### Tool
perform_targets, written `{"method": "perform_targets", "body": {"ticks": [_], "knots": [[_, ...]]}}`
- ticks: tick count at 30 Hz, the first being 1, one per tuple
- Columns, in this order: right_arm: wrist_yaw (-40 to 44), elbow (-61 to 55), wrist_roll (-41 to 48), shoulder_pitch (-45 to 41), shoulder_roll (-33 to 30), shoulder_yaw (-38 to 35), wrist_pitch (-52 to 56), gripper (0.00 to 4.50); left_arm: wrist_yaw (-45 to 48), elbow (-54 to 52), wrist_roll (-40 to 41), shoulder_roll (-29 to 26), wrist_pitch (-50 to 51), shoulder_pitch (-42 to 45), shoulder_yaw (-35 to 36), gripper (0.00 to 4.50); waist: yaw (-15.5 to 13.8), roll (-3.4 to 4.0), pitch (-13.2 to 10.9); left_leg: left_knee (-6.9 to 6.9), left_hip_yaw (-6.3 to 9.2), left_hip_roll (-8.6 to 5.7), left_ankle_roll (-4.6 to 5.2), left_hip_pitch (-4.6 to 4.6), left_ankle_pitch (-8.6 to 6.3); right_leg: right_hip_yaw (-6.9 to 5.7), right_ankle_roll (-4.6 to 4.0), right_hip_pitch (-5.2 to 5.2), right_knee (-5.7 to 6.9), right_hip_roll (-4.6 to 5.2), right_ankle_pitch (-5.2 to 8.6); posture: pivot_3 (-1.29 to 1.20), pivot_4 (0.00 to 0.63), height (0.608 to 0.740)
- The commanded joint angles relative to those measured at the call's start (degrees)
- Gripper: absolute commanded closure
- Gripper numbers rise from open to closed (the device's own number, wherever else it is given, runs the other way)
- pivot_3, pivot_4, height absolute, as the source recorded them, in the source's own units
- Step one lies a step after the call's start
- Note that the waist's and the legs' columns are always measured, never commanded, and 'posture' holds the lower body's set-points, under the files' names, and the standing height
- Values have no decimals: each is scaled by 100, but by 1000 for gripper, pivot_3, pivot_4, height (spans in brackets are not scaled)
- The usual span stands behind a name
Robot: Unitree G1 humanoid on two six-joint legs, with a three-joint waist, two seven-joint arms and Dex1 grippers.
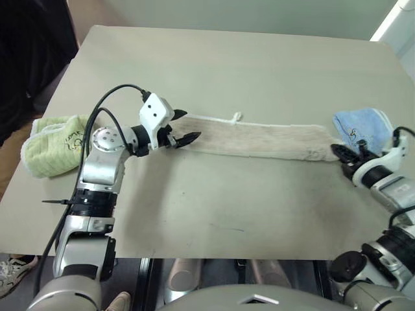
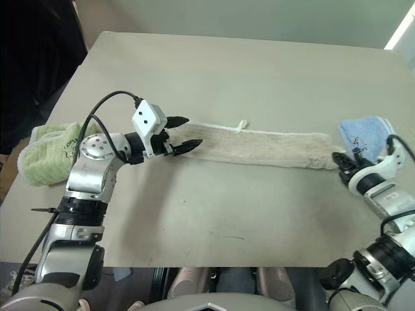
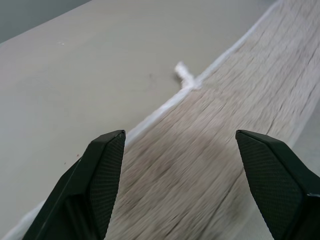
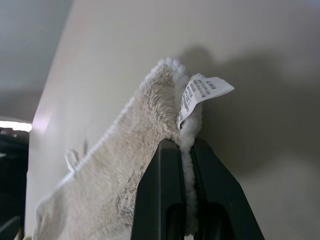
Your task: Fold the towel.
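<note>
Towel (image 1: 259,139) runs lengthwise between my grippers. My right gripper (image 4: 184,150) pinches its right end; my left gripper (image 1: 183,127) gapes wide over the other end.

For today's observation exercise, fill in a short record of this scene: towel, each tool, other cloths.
towel: beige towel stretched in a long strip across the table
left tool: left tool open, over the towel's left end
right tool: right tool shut on the towel's right end
other cloths: green towel at left edge; blue towel at right

Care label (image 4: 200,95) on towel (image 4: 115,170): print too small to read.
</note>
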State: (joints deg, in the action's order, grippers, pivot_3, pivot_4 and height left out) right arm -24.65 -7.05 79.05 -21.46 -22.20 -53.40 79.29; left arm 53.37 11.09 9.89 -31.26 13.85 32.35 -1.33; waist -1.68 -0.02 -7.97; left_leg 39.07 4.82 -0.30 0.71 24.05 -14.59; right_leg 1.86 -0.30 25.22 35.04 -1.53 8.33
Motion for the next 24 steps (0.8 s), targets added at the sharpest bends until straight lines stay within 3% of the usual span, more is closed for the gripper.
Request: {"method": "perform_targets", "body": {"ticks": [1,4,9,13,19,24], "knots": [[825,-433,-41,-20,-810,600,-131,4475,-7,-154,19,36,-125,-8,-60,712,4,0,0,0,-4,0,1,0,0,-1,1,0,-1,3,1,0,150,740],[1397,-534,-246,-67,-1358,1080,-350,4475,-22,-155,13,51,-129,-9,-82,712,9,-1,1,-2,-7,2,1,-2,-1,-2,2,-2,0,2,1,0,150,740],[3097,-1566,-1298,-94,-2654,2995,-760,4475,-68,-196,19,99,-107,-33,-130,712,14,5,-1,-3,-15,3,2,-1,0,1,9,1,0,3,2,0,150,740],[3942,-2047,-2293,-437,-3061,4569,-1308,4475,-123,-237,18,165,-84,-55,-171,712,24,4,0,-1,-19,4,2,-2,0,-1,19,-1,-2,2,8,0,150,740],[4402,-1678,-3466,-1349,-2295,6423,-1625,4475,-244,-340,33,274,-29,-98,-191,712,47,4,0,7,-23,4,8,-2,3,3,23,0,-4,2,-2,0,150,740],[4405,-925,-4389,-1451,-1747,7019,-1882,4475,-378,-504,58,312,48,-220,-140,712,1,4,0,10,-20,8,15,-1,6,0,15,-1,-3,5,-11,0,150,740]]}}
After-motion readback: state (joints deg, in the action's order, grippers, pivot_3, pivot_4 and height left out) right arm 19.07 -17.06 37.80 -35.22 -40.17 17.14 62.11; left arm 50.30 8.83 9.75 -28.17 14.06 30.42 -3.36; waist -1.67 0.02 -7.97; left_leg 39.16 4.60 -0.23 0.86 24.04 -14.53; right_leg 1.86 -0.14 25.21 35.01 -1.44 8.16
